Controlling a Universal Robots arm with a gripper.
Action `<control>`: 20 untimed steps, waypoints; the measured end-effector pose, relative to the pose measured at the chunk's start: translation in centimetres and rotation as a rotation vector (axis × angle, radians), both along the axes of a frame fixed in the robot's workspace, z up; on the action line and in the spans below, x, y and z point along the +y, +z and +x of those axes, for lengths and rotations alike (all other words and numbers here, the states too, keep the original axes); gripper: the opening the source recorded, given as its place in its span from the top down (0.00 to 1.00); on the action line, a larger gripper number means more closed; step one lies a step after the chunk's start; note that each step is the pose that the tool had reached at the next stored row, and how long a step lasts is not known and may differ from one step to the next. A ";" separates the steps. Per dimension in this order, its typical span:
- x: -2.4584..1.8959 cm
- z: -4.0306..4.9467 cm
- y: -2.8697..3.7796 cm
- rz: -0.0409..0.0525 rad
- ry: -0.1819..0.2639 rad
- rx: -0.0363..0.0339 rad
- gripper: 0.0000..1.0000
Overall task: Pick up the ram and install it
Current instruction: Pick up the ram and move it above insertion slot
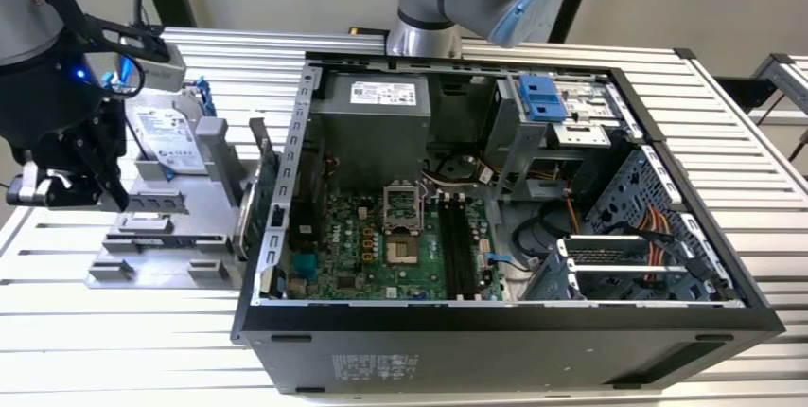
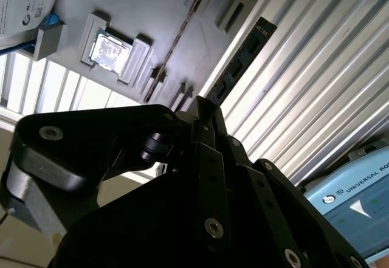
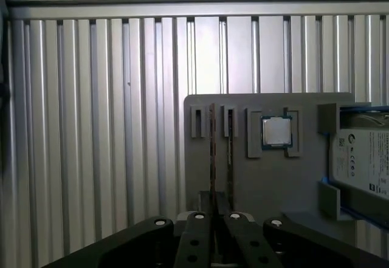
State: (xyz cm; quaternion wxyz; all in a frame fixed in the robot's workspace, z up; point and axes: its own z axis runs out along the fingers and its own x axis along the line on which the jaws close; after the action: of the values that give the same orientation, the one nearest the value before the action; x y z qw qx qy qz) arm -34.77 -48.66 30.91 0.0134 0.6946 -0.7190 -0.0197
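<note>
Fingers (image 3: 210,211) together at ram (image 3: 211,146), exterior view adds open PC case (image 1: 505,350)

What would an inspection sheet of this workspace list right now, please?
surface: slatted aluminium table bearing an open computer case and a grey fixture tray.
job's things: one ram stick stands on edge in the tray's slots, the other is in the gripper; the motherboard's long black slots look unfilled.
clutter: a processor chip and a hard drive on the tray.
grippers: the hand is raised, holding one ram stick.
cables: orange leads inside the case.
surroundings: a robot arm base beyond the case.
</note>
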 end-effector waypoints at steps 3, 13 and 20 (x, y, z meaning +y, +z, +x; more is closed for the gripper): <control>0.13 0.00 0.31 0.0003 0.000 0.0000 1.00; 0.54 0.00 1.42 0.0014 0.000 0.0000 1.00; 0.74 0.00 2.18 0.0018 0.000 -0.0001 1.00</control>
State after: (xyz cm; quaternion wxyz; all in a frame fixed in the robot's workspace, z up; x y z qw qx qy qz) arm -34.77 -47.91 33.09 0.0127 0.6946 -0.7190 -0.0203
